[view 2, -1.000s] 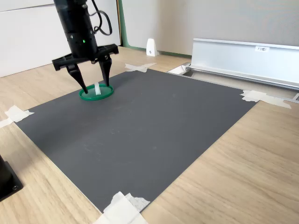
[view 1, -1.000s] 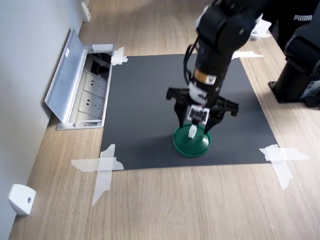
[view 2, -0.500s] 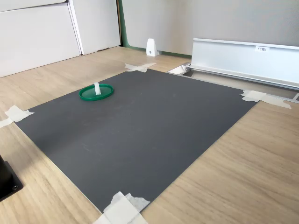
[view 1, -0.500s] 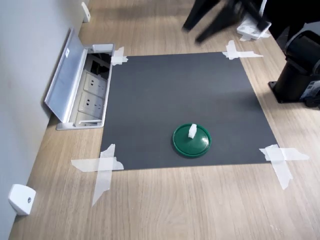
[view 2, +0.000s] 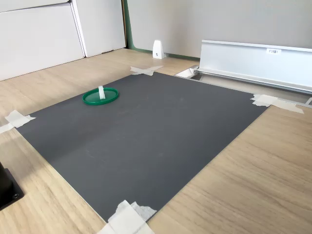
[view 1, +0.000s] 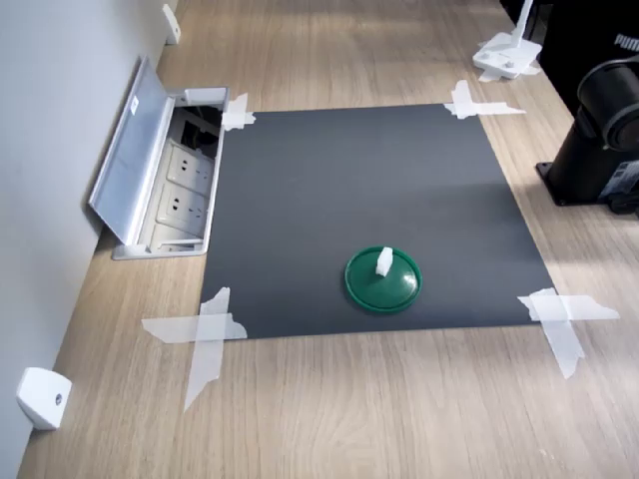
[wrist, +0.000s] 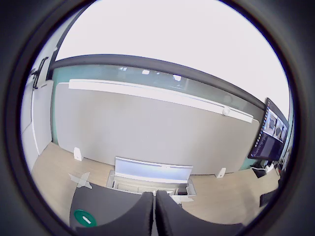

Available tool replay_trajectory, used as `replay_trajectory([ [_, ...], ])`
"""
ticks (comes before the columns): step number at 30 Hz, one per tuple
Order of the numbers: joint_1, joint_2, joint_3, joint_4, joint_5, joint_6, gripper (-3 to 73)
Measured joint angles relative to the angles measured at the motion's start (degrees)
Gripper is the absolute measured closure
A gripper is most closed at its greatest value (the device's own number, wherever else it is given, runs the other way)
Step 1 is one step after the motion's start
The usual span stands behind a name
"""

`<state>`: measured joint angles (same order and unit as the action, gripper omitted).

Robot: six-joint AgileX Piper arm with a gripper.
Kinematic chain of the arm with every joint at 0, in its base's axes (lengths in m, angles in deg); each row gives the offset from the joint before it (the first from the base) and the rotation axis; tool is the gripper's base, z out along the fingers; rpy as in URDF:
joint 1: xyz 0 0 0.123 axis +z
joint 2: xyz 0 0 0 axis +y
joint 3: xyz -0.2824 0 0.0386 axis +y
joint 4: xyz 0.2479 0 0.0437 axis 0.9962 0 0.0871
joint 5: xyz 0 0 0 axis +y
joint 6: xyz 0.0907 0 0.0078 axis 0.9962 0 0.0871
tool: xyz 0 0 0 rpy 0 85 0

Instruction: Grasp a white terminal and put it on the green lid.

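Wood-grain tabletop [view 1: 349,409] carries a dark grey mat [view 1: 369,210] taped at its corners with white tape [view 1: 205,334]. On the mat, toward its near edge in the first exterior view, lies the green lid [view 1: 383,280], flat, and the white terminal [view 1: 384,261] stands upright on it, on the lid's far part rather than its centre. In the second exterior view the lid [view 2: 101,96] sits at the mat's far left, with the terminal [view 2: 101,92] upright on top and touching nothing else. Along the first exterior view's left, a silver socket box [view 1: 165,170] is set into the tabletop with its cover tilted open against the grey wall; the same cover [view 2: 256,63] runs along the far right in the second exterior view. A white bracket [view 1: 42,397] stands by the wall at the near left of the first exterior view, and another small white bracket [view 2: 158,49] stands by the far wall in the second exterior view. The arm's black base [view 1: 599,140] is at the first exterior view's right edge, off the mat. The hand [wrist: 154,214] shows only in the wrist view, raised high and looking out over the room: its two dark fingers [wrist: 133,216] lie together with just a thin seam between them, holding nothing. In that view the lid [wrist: 83,217] is small and far below, with the terminal [wrist: 84,220] a white speck on it, well apart from the hand.
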<state>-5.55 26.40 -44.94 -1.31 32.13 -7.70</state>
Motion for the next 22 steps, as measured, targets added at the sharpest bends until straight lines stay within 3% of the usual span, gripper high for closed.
replay_trajectory([
  [11,-3.27,-25.97,20.75,1.83,-1.01,0.28,70.2],
  [22,-3.27,-27.18,30.66,2.73,-1.07,0.59,70.3],
])
